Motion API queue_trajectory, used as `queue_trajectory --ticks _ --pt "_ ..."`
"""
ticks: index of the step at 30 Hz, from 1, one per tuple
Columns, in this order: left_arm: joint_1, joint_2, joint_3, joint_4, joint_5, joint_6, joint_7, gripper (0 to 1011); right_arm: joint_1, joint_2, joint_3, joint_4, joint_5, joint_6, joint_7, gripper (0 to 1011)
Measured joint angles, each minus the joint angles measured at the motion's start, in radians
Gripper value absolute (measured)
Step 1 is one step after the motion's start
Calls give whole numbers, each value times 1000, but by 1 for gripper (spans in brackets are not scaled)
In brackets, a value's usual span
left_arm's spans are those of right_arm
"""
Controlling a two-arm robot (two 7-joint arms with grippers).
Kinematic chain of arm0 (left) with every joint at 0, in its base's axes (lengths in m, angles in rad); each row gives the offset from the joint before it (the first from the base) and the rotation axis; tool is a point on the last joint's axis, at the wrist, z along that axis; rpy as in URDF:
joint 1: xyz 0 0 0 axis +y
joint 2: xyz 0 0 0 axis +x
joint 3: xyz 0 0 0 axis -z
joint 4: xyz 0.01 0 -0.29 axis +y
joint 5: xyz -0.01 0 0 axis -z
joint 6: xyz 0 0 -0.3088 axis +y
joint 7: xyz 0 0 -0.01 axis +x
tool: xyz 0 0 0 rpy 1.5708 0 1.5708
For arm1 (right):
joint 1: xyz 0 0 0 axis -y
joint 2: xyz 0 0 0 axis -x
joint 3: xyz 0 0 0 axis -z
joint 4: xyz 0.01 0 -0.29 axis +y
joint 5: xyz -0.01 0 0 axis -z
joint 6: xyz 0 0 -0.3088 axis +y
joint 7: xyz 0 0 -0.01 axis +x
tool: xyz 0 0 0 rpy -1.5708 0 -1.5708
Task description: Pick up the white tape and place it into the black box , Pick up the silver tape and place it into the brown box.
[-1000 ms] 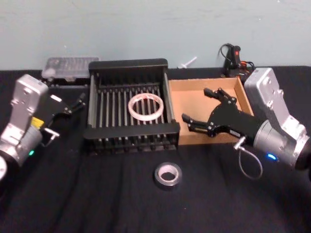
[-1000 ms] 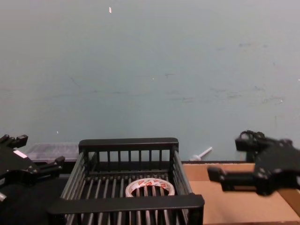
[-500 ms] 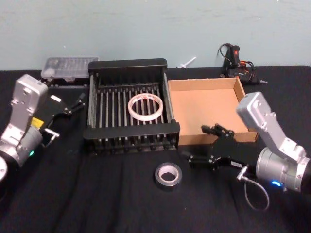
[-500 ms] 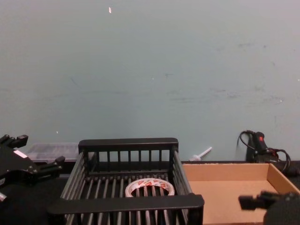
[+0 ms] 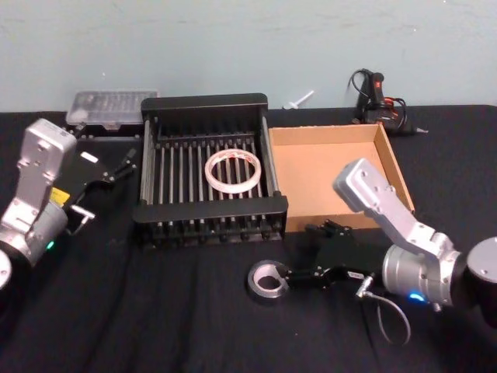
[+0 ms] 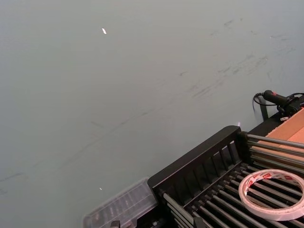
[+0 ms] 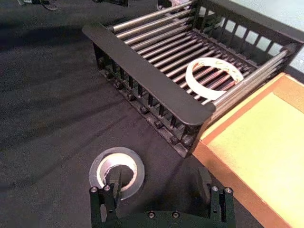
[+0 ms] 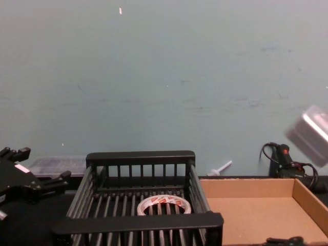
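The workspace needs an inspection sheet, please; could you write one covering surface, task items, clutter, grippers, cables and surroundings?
Surface: black cloth-covered table.
White tape: lying flat inside the black box.
Silver tape: flat on the table in front of the black box.
Brown box: nothing seen inside.
Clutter: clear plastic case behind the left arm; a black tool with a red switch behind the brown box.
Right gripper: open, one finger over the silver tape's core.
Left gripper: open, idle left of the black box.
Cables: wires at the black tool.
Surroundings: pale blue-green wall.
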Motion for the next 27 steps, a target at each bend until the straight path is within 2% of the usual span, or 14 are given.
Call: queue_trajectory --ticks 14,27 --pt "0 0 0 0 0 0 0 1001 80 -51 -59 73 -37 43 13 1002" --pt "0 0 0 0 0 0 0 1001 116 -80 -80 123 -54 54 24 1002"
